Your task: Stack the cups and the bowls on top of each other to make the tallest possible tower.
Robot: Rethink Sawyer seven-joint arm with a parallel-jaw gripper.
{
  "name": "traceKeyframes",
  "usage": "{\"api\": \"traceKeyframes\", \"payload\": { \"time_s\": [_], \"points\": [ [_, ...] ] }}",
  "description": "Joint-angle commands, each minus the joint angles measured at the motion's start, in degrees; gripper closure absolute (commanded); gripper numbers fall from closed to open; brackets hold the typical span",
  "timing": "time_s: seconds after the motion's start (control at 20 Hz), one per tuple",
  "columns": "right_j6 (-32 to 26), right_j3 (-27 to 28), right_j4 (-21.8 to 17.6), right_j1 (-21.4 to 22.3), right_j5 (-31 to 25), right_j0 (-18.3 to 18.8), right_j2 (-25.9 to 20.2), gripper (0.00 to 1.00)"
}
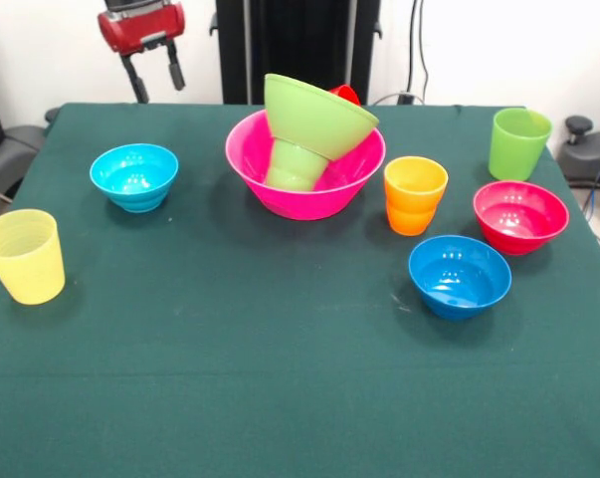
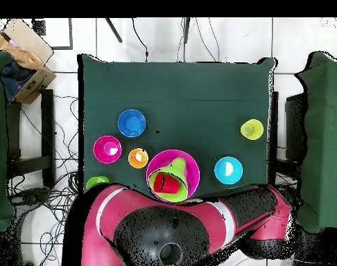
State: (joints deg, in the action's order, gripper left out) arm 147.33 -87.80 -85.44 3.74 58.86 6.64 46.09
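The tower stands at the far middle of the table. It is a large pink bowl with a small green cup upside down in it. A lime green bowl rests tilted on that cup, and a red cup peeks out behind its rim. In the overhead view the red cup lies in the lime bowl inside the pink bowl. My gripper is open and empty. It hangs above the table's far left edge, behind the light blue bowl and well apart from the tower.
An orange cup, a taller lime green cup, a magenta bowl and a darker blue bowl stand right of the tower. A pale yellow cup stands at the left edge. The black pedestal is behind the table.
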Motion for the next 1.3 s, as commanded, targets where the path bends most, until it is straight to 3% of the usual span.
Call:
{"api": "traceKeyframes", "payload": {
  "time_s": [0.05, 0.25, 0.45, 0.7, 0.95, 1.15, 1.3],
  "points": [
    [5.8, 7.4, -0.2, 1.0, -4.4, 1.0, -6.4, 0.00],
    [9.2, 8.3, 1.7, -0.2, -8.0, -0.7, -6.8, 0.00],
    [24.8, 11.0, 0.1, -4.2, -12.9, -6.1, -3.9, 0.00],
    [40.0, 14.6, -4.9, -7.6, -10.4, -10.4, 0.4, 0.00],
    [40.0, 15.3, -5.0, -6.6, -8.1, -11.2, 0.9, 0.00],
    [35.7, 15.4, -7.3, -4.1, -4.0, -11.6, 0.7, 0.00],
    [39.8, 16.8, -10.3, -3.9, -1.1, -13.1, 1.9, 0.00]
  ]
}}
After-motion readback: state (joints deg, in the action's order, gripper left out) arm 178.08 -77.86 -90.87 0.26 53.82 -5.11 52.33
